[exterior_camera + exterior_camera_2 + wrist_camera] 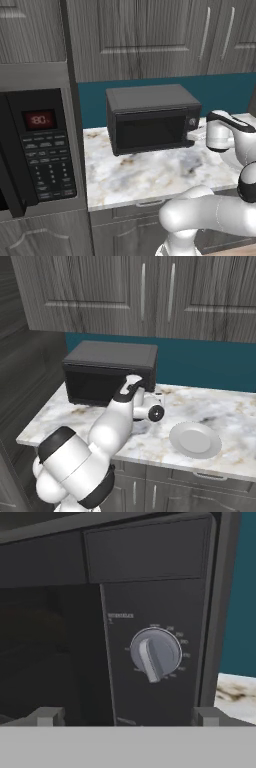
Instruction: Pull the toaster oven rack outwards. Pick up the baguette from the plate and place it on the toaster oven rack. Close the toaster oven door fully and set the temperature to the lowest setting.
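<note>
Toaster oven (pixel 150 119) is sitting at the back of the marble worktop (pixel 150 172), against the teal wall, and its door (pixel 150 131) is looking shut in both base views. To the oven's right the white plate (pixel 195 440) is lying bare; the baguette is nowhere visible on it. The robot's fingers (pixel 127 716) are standing wide open, holding nothing, and are hovering a little below the temperature knob (pixel 155 653) on the oven's right-hand panel. That knob is a small, rigid, smooth dial with a raised bar across it, so it is probably asking for a pinch across the bar and a gentle twist. Smooth plastic may slip under a light grip.
</note>
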